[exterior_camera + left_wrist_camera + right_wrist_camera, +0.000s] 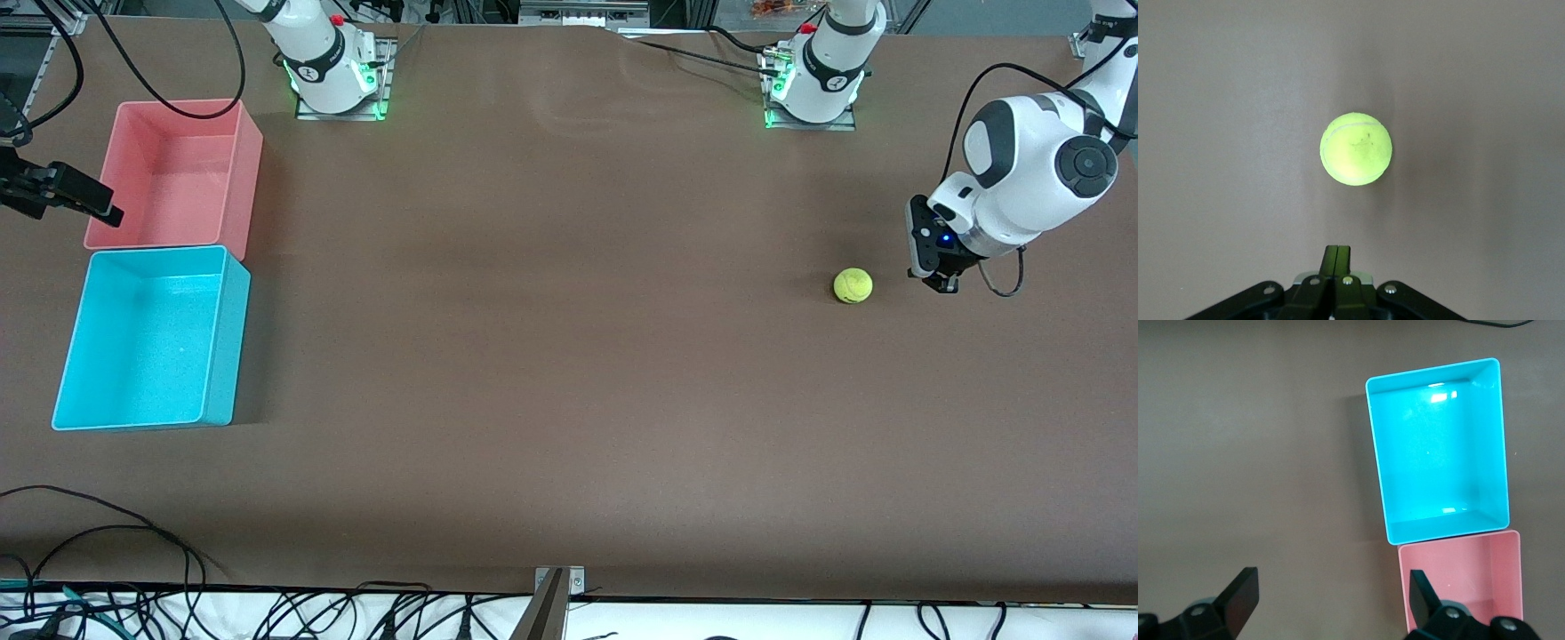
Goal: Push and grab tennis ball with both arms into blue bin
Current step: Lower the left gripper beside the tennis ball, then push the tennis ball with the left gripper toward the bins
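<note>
One tennis ball (853,285) just beside closed left claw (942,283)

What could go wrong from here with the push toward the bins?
1. The left end effector, shut, sits beside the tennis ball; a narrow contact off-centre may send the ball askew.
2. The blue bin is a long roll away, at the right arm's end.
3. The pink bin touches it; the open right end effector hangs near both.
</note>
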Available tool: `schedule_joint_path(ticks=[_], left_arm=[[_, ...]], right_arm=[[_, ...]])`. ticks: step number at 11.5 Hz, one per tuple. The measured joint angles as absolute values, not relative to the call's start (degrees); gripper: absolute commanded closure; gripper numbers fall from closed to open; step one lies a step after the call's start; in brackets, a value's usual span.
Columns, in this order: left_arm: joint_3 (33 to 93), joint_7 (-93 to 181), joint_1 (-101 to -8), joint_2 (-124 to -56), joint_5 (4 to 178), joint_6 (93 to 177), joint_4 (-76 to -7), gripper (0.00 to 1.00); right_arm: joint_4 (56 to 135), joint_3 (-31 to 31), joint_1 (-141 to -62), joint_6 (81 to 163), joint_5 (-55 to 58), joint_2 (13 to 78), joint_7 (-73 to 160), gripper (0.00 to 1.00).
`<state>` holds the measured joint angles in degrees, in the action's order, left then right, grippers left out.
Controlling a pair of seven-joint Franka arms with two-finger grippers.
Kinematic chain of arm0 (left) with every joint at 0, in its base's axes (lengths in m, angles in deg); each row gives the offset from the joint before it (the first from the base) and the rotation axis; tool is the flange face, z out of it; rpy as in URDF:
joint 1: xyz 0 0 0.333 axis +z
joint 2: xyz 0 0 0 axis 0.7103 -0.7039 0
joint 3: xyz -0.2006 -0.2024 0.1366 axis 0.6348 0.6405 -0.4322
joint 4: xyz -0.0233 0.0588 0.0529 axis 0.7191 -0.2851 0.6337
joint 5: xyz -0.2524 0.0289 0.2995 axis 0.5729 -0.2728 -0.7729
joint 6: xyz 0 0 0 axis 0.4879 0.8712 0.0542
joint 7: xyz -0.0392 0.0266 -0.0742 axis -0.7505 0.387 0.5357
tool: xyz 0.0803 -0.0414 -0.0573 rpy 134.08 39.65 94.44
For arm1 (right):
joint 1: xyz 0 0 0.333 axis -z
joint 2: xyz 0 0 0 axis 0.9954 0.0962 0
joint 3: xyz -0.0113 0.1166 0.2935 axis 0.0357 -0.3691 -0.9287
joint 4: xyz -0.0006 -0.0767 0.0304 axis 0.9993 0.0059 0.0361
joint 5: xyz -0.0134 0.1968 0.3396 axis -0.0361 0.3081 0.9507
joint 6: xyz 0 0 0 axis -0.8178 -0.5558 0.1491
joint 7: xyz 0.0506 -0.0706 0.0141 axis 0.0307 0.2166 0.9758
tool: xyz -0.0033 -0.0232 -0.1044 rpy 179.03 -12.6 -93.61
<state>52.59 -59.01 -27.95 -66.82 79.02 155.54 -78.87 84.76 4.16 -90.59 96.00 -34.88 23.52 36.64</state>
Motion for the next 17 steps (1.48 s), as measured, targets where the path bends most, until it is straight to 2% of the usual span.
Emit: schedule_joint_path(ticks=[4,13,17], left_arm=[[52.6,-59.8,-25.3,-71.4,77.2,163.5,-80.0,1.0],[52.7,-60.1,-21.3,-79.4,73.5,174.6,-82.6,1.0],[59.1,-56.8,-21.4,-79.6,73.4,174.8,-82.8,1.0]], right_arm=[[84.8,4.2,-90.6,96.0,-34.9,23.5,36.6,0.0],[84.8,4.2,-90.6,96.0,-34.9,23.5,36.6,0.0],[84.8,4.2,-90.6,96.0,-34.9,23.6,36.6,0.0]])
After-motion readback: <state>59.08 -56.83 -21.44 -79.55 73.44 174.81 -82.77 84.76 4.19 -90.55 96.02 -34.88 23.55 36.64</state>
